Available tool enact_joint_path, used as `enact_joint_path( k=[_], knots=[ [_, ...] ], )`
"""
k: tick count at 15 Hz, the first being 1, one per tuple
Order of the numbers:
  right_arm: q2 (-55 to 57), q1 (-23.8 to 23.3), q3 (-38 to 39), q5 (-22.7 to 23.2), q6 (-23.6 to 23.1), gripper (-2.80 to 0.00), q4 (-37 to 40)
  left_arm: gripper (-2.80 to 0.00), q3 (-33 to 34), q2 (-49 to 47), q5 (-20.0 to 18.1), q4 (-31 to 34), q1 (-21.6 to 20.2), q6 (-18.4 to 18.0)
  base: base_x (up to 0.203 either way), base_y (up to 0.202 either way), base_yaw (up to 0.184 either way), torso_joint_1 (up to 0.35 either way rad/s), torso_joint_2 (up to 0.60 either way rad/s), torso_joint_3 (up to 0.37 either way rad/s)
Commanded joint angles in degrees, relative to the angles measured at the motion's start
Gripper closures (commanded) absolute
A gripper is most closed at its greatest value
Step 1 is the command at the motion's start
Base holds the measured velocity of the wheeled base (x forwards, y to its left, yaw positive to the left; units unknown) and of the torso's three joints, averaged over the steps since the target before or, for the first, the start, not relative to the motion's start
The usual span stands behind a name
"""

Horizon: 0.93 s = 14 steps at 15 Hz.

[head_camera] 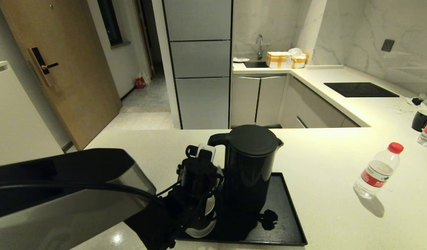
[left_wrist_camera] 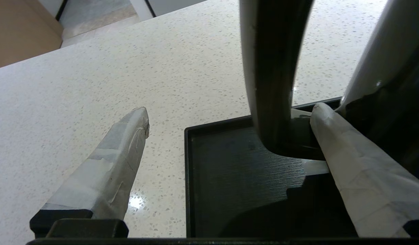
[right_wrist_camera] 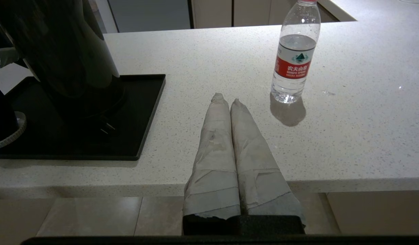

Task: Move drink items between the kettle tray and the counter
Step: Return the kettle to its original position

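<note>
While straddling the kettle (head_camera: 250,166) handle (left_wrist_camera: 270,68) with the left gripper (left_wrist_camera: 230,112), note the fingers (left_wrist_camera: 110,170) spread wide apart, with nothing gripped yet.

From the head view: kettle upright on the tray (head_camera: 293,229), handle turned toward the robot's left, left wrist close beside it.

From the left wrist view: one taped finger threaded between handle and kettle body, seemingly touching the body. Other finger well outside, over the counter (left_wrist_camera: 93,68) beyond the tray rim.

Judging by that, shift a little to bring the handle midway between the fingers. Then close firmly on the upright stretch of the loop, high enough to limit swing in such a tall body.

Lift straight up to clear the low rim before carrying sideways. Watch the plug (head_camera: 268,219) lying on the tray by the kettle's foot, likely to drag or snag. Mind also the saucer (head_camera: 199,229) just under the wrist, at the tray's near left corner.

Set down gently on open counter, well away from the bottle (head_camera: 378,170) standing off to the right, apart from the tray.

Leave the right gripper (right_wrist_camera: 226,98) parked at the counter's near edge, fingers pressed together, holding nothing.
</note>
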<state>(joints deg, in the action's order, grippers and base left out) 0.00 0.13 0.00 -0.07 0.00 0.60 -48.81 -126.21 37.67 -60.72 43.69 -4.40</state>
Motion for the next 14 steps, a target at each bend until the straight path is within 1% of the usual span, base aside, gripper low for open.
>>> enact_joint_path(
  k=[1,7,11,12,14],
  knots=[
    [0.0,0.0,0.2,0.0,0.0,0.0,0.0,-2.8,0.1,0.1,0.7,-0.4,0.8,0.0,0.0,0.0,0.0,0.0,0.0,0.0],
    [0.0,0.0,0.2,0.0,0.0,0.0,0.0,-2.8,1.4,2.2,2.1,-0.5,2.6,0.0,0.0,0.0,0.0,0.0,0.0,0.0],
    [0.0,0.1,0.2,0.0,0.0,0.0,0.0,-2.8,1.8,2.8,2.3,-0.5,3.6,0.0,0.0,0.0,0.0,0.0,0.0,0.0],
    [0.0,0.0,0.2,0.0,0.0,0.0,0.0,-2.8,2.3,3.2,3.2,-0.5,4.0,0.1,0.0,0.0,0.0,0.0,0.0,0.0],
    [0.0,0.0,0.2,0.0,0.0,0.0,0.0,-2.8,3.2,3.8,3.5,-1.4,4.3,0.0,0.0,0.0,0.0,0.0,0.0,0.0]
  ],
)
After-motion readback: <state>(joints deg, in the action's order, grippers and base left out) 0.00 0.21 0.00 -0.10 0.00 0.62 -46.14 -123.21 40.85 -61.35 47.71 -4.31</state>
